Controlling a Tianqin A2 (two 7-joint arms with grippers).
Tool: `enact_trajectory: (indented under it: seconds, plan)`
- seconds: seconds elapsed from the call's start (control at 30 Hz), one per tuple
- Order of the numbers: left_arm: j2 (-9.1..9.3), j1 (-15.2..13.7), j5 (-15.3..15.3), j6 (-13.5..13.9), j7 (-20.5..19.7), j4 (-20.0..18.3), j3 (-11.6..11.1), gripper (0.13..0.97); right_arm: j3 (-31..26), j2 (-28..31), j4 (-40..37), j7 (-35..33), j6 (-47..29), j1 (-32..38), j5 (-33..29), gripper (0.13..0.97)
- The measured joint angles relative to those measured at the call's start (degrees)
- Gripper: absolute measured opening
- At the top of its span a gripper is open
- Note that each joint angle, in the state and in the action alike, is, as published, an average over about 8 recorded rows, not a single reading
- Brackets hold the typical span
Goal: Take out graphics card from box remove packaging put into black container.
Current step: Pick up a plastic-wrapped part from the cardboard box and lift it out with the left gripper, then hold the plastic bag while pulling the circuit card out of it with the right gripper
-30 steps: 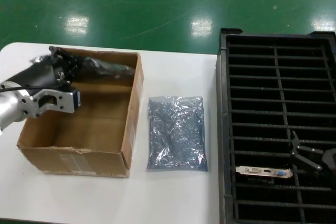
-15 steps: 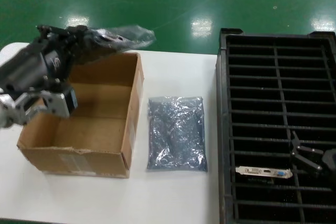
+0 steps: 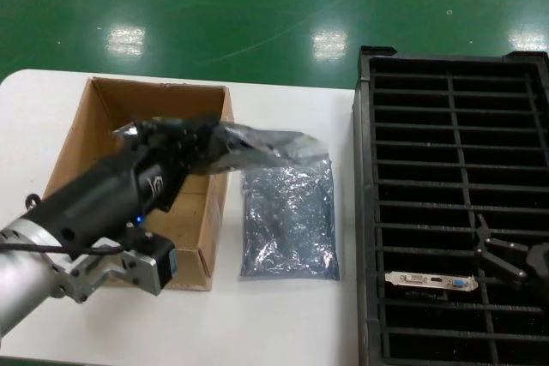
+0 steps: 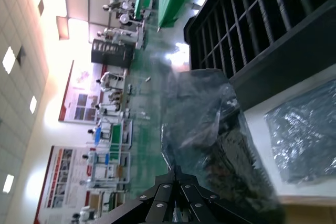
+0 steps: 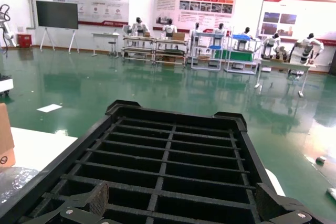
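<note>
1. One bagged graphics card (image 3: 257,145) is in the air, held by the left gripper (image 3: 184,147) above the right wall of the cardboard box (image 3: 103,126). Its free end reaches out over the far edge of an empty anti-static bag (image 3: 288,216) lying flat on the bench (image 3: 283,323).
2. To my eye the step in hand is the carry out of the box. It would be done well by keeping the load level, clearing the box wall fully, and bringing it over bare bench so that the other arm can reach the bag's open end.
3. Left fingers are closed on one end of the packaging (image 4: 210,129). In the left wrist view the crinkled bag runs straight away from the fingers, with a dark card shape inside it. Whether the fingers pinch the card itself or only plastic I cannot tell, so the grip may slip if swung fast.
4. Right gripper (image 3: 508,261) waits low over the black container (image 3: 455,66), its fingers spread apart and holding nothing.
5. Another graphics card (image 3: 431,281) already stands in a slot of the container, its silver bracket showing, just beside the right fingers and apart from them.
6. Stripping the bag probably needs both arms, one holding plastic and one drawing the card.
</note>
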Motion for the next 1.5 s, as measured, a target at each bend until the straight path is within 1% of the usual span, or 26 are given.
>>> enact_trajectory:
  seconds: [0.13,0.5,0.63,0.8,0.9,1.0,1.3,1.5]
  plan:
    - [-0.26,0.8,-0.6,-0.2,0.8,-0.5,0.6,0.14,0.0,0.0,0.0,0.0,0.0,0.0,0.0,0.966]
    - [-0.3,0.9,-0.7,-0.3,0.9,-0.6,0.7,0.14,0.3,-0.3,0.0,-0.4,-0.5,0.1,0.1,0.966]
    - [-0.3,0.9,-0.7,-0.3,0.9,-0.6,0.7,0.14,1.8,-2.0,-0.2,-3.4,-3.6,0.7,0.8,0.966]
    - [-0.3,0.9,-0.7,-0.3,0.9,-0.6,0.7,0.14,4.0,-5.5,-0.9,-9.8,-9.7,3.2,2.5,0.965]
    - [-0.3,0.9,-0.7,-0.3,0.9,-0.6,0.7,0.14,4.3,-6.8,-1.4,-12.7,-12.4,5.3,3.2,0.964]
    - [-0.3,0.9,-0.7,-0.3,0.9,-0.6,0.7,0.14,4.0,-7.4,-1.8,-14.2,-14.0,7.8,3.6,0.964]
    - [-0.3,0.9,-0.7,-0.3,0.9,-0.6,0.7,0.14,2.5,-7.6,-3.4,-15.8,-15.7,14.6,3.6,0.912]
    - [-0.3,0.9,-0.7,-0.3,0.9,-0.6,0.7,0.14,2.1,-7.2,-3.9,-16.2,-15.9,16.4,3.4,0.823]
